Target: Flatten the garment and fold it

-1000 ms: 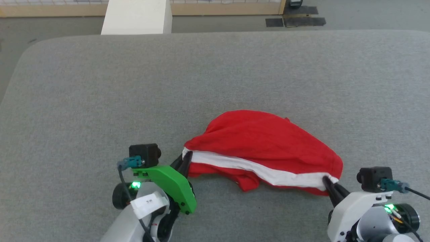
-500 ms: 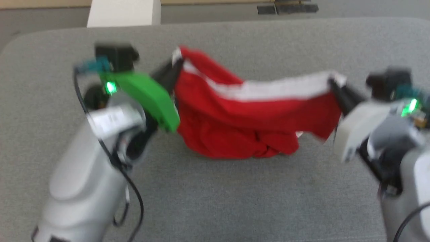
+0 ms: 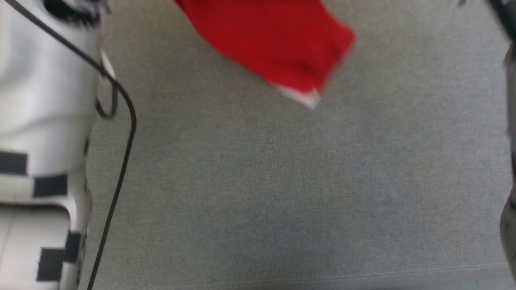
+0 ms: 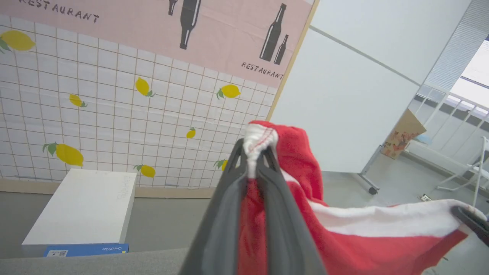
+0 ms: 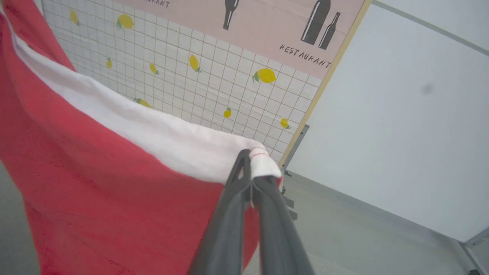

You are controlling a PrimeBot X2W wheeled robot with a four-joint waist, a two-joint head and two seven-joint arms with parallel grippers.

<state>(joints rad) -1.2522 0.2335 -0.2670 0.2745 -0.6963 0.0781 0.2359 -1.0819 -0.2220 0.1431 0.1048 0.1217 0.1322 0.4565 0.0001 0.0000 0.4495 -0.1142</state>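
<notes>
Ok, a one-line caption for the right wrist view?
Right claw shut on the garment at its white band, held up before a lemon-tile wall.

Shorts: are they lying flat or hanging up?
Hanging up. The left gripper and right gripper pinch the shorts' white band, and the rest droops.

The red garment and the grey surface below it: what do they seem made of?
The garment: soft matte cloth, probably cotton knit; it drapes, and bunches where pinched. Its white band shows red stitching. The grey surface: matte, flecked fabric, perhaps felt.
</notes>
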